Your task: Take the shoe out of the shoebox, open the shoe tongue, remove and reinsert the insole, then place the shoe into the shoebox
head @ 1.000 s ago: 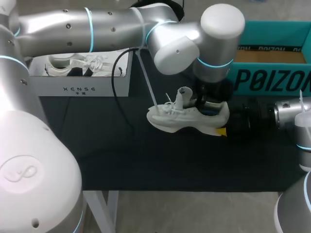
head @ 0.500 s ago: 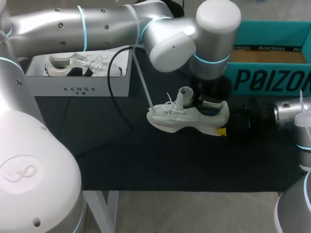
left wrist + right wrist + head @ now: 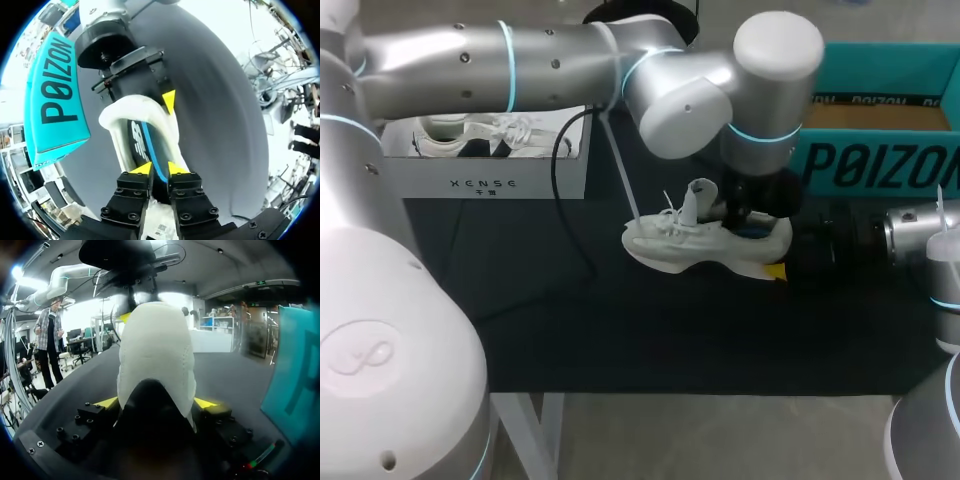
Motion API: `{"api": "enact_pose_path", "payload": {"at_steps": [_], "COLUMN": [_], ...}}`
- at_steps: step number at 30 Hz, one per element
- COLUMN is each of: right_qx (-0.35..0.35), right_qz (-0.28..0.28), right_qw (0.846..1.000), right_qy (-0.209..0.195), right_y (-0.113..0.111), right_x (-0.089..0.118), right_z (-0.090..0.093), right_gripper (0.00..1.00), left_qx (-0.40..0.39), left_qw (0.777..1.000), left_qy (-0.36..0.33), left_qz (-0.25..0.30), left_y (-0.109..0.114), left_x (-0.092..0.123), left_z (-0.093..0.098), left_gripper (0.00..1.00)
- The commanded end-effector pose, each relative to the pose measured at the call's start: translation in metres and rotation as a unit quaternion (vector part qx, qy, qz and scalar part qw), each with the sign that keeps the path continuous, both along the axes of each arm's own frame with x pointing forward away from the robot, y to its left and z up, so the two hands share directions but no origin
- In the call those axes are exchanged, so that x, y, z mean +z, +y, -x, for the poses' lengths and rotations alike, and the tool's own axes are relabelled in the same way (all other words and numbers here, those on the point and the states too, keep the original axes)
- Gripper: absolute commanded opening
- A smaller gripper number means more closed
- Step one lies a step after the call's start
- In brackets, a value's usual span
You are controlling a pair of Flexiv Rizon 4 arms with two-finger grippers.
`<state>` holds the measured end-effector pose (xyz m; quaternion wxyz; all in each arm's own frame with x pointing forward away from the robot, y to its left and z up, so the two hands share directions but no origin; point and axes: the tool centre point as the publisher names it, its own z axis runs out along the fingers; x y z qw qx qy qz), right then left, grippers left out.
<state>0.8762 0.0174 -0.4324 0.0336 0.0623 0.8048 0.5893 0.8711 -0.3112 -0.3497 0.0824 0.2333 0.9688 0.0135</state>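
Jaws of my right gripper [image 3: 156,402] clench the shoe's [image 3: 690,245] heel, toward the table's [image 3: 570,320] right edge. My left gripper [image 3: 158,168] has dipped back onto the insole [image 3: 142,142]; whether it has a grip I cannot tell. Removal looks near.

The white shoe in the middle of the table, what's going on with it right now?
The right gripper is shut on the heel of the white shoe, holding it at the middle of the black table with its tongue standing up. The left gripper reaches down into the shoe's opening, at the dark insole. The white shoebox at the back left holds another shoe.
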Motion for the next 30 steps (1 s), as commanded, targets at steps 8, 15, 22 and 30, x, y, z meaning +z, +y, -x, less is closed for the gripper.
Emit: {"api": "enact_pose_path", "payload": {"at_steps": [8, 15, 22, 30], "right_qx": [-0.001, -0.001, -0.001, -0.001], "right_qz": [0.001, 0.001, 0.001, 0.001], "right_qw": [1.0, 1.0, 1.0, 1.0], "right_qy": [0.0, 0.0, 0.0, 0.0], "right_y": [0.002, 0.002, 0.002, 0.002], "right_x": [-0.003, -0.003, -0.003, -0.003], "right_z": [-0.001, -0.001, -0.001, -0.001], "right_gripper": [0.0, 0.0, 0.0, 0.0], "left_qx": [0.0, 0.001, 0.005, 0.025], "left_qw": [1.0, 1.0, 1.0, 0.999], "left_qy": [0.007, 0.002, 0.0, -0.006], "left_qz": [-0.003, -0.008, -0.017, -0.021], "left_y": [-0.009, -0.011, -0.012, -0.012], "left_x": [-0.012, -0.017, -0.027, -0.032], "left_z": [0.002, -0.001, -0.006, -0.015], "left_gripper": [0.38, 0.33, 0.29, 0.0]}}
